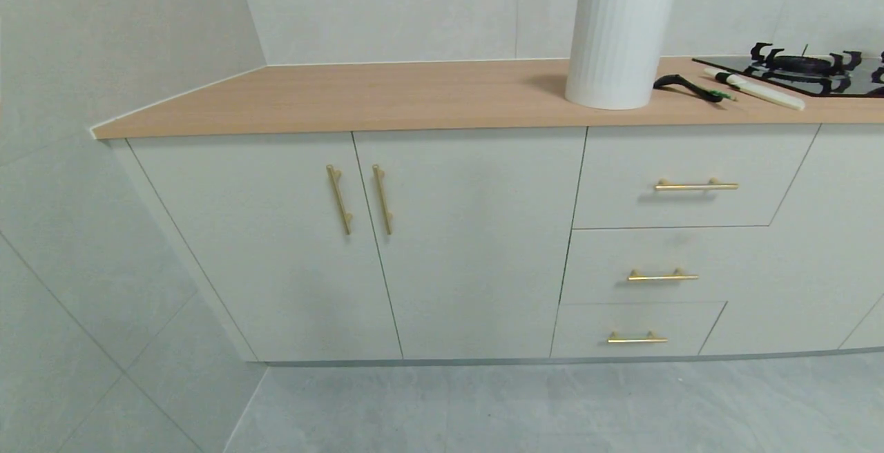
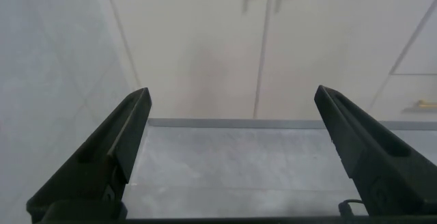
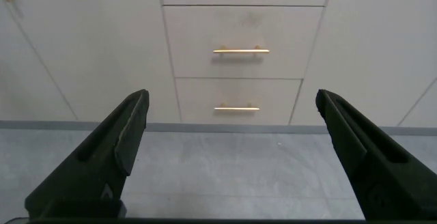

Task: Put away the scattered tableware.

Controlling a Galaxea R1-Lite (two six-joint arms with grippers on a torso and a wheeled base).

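- No lettering, number or sign can be read on the white ribbed canister (image 1: 618,39) (its face is plain).
- None is made out on the cabinet fronts (image 1: 469,246) either.

- Bright, even, diffuse lighting across all three views.
- Soft shadow thrown left of the white ribbed container (image 1: 618,39) onto the countertop (image 1: 387,97), so lit from the right.
- Faint shadow just beneath the top drawer handle (image 1: 696,184).
- Dull sheen on the black hob (image 1: 863,83).
- Straight cabinet and wall lines bent toward the head view's edges.
- Left gripper (image 2: 231,94) and right gripper (image 3: 231,95) dark, almost silhouettes against the pale floor (image 2: 232,162).
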